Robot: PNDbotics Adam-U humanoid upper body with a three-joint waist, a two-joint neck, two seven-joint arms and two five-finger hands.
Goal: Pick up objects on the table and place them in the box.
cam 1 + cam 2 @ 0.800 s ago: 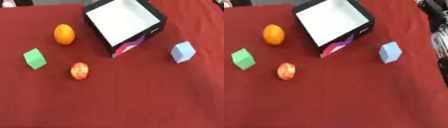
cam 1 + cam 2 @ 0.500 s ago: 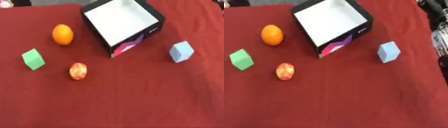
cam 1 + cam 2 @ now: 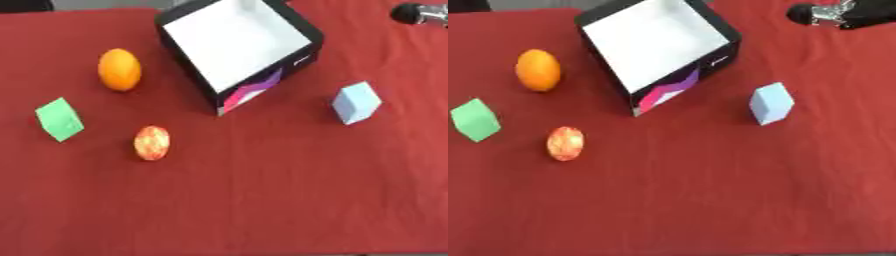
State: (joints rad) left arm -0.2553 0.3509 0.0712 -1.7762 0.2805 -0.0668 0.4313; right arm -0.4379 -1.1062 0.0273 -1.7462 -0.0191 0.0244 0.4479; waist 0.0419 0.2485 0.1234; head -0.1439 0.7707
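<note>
An open black box point(image 3: 311, 47) with a white inside and a pink-purple pattern on its front stands tilted at the top centre of the red table. Left of it lies an orange point(image 3: 119, 69). A green cube point(image 3: 60, 119) sits at the left edge, and a red-orange mottled ball point(image 3: 151, 143) lies right of that cube. A pale blue cube point(image 3: 356, 102) rests to the right of the box. Part of my right hand point(image 3: 840, 13), black and silver, shows at the top right corner, well above the blue cube and touching nothing. My left hand is out of sight.
The red cloth point(image 3: 262, 200) covers the whole table, with wide bare room across the lower half. A strip of grey floor shows along the top edge.
My right arm, earlier a dark shape down the right edge of the right eye view, now shows only at the top right corner. The objects have not moved.
</note>
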